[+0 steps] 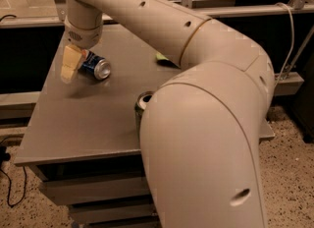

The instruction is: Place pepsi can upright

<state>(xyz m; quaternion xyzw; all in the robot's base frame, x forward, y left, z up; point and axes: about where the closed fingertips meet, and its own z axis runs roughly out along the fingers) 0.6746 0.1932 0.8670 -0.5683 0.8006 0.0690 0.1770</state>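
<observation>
Arm (211,133): one, cream-coloured, its bulky near segment filling the lower right of the view, bent at the elbow (230,60) and reaching up-left. Wrist (83,25): rounded housing at upper left, pointing downward. Gripper (70,66): pale yellow, hanging below the wrist, tilted slightly left

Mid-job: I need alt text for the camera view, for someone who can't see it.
The pepsi can lies on its side at the far left of the grey table, the pincer just beside its left end. The robot's bulky beige arm fills the foreground, hiding most of a second can.
</observation>
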